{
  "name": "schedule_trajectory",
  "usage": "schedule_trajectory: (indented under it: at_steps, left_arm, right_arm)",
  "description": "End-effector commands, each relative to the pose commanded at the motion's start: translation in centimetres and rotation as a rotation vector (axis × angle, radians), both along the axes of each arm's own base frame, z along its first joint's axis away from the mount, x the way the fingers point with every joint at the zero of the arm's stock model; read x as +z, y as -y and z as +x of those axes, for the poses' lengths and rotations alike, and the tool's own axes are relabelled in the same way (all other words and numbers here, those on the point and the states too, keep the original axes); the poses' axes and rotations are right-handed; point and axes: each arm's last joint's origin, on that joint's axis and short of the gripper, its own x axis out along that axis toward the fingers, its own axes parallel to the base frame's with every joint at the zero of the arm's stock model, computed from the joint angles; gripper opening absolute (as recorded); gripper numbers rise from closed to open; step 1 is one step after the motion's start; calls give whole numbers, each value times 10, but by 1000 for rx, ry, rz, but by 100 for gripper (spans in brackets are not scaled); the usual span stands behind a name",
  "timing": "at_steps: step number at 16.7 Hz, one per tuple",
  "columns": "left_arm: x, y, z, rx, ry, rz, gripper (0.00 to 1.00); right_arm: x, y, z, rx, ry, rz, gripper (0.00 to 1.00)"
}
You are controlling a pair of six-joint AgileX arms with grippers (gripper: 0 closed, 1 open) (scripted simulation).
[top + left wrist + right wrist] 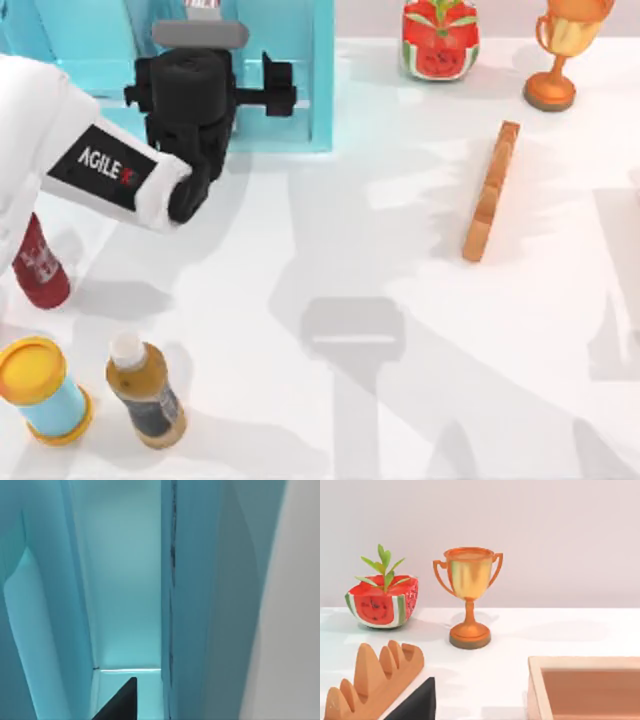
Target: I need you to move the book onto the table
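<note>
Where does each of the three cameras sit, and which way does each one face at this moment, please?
Top view: above the table, looking down; my left arm reaches to the light blue shelf, left gripper at its opening.
Left wrist view: on the left wrist, facing into a shelf compartment; one dark fingertip shows.
Right wrist view: on the right wrist, facing the trophy and watermelon planter; one dark fingertip shows.
Shared: top and right wrist views both show the trophy and planter.

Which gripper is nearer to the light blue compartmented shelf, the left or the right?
Left. The left gripper reaches into the light blue compartmented shelf at the table's far left. The right gripper sits across the table, back from the orange-brown toothed slab.
</note>
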Motion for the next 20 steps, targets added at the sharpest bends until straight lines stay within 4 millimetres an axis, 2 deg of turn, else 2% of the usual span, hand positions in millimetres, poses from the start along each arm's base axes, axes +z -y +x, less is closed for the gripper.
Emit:
schedule_trajectory:
  at_steps: [1,14,20]
  left_arm:
    - [0,0,0,0,0,0,100]
    - [0,0,0,0,0,0,2]
    - [0,0,0,0,0,0,0]
  right_arm:
    - [0,0,0,0,0,0,100]
    - [0,0,0,0,0,0,100]
    - [0,0,0,0,0,0,100]
